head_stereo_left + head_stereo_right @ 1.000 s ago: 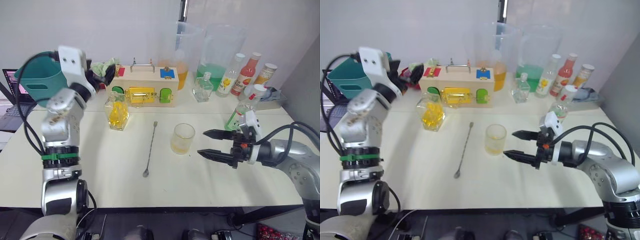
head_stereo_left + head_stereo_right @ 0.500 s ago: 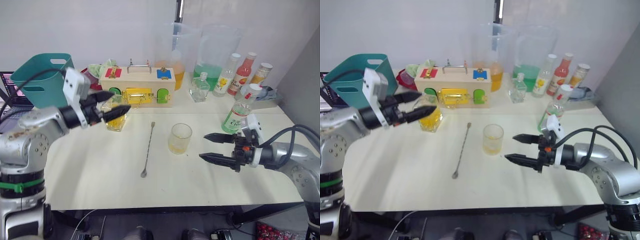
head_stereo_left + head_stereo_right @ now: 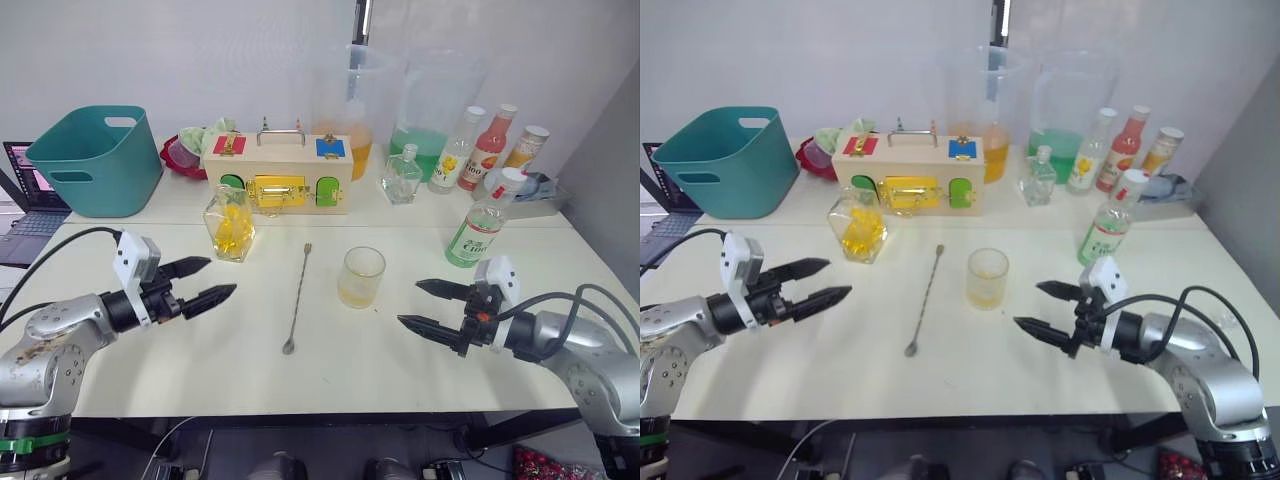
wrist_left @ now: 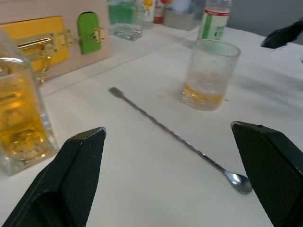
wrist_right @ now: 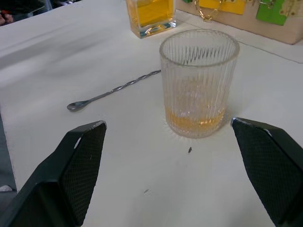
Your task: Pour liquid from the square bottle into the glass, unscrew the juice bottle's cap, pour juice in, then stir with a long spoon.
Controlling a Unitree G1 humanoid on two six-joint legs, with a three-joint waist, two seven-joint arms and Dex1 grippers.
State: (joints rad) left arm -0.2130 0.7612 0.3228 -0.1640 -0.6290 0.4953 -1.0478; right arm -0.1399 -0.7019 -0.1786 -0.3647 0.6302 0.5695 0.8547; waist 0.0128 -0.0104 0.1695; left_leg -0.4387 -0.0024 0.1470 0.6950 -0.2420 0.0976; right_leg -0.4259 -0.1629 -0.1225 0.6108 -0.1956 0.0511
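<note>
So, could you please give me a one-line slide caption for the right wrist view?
Open right gripper faces the glass holding a little amber liquid, with the spoon lying beyond it.

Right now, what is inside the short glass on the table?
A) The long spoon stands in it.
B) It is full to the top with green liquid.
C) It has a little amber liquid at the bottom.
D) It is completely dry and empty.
C. The glass holds only a shallow amber layer at its bottom, and the long spoon lies flat on the table beside it.
</note>
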